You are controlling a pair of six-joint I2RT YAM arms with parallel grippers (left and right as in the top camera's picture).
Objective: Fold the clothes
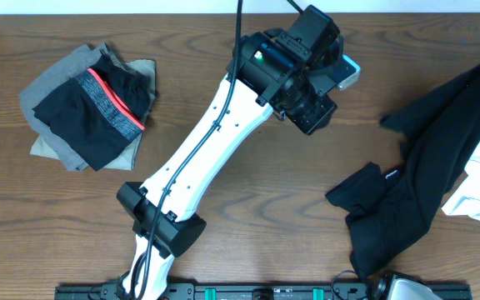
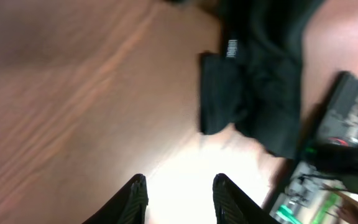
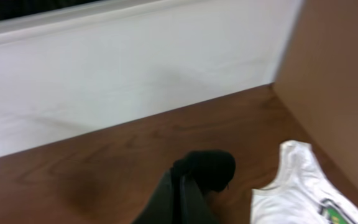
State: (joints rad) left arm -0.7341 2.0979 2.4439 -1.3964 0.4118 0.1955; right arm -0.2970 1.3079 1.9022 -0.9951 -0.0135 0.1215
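Black T-shirt (image 1: 432,150), bunched & drawn out diag., is clamped by right gripper (image 3: 182,183); left gripper (image 2: 179,185) is spread, empty.

My left arm (image 1: 215,137) is white with black joints. The T-shirt (image 1: 427,167) is plain black. Right of the T-shirt one garment (image 1: 477,200) is white; far left of it the pile (image 1: 90,112) is grey, pale grey and black with a red band.

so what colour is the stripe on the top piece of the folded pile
Bright red stripe across the black piece, clearest in the overhead view.
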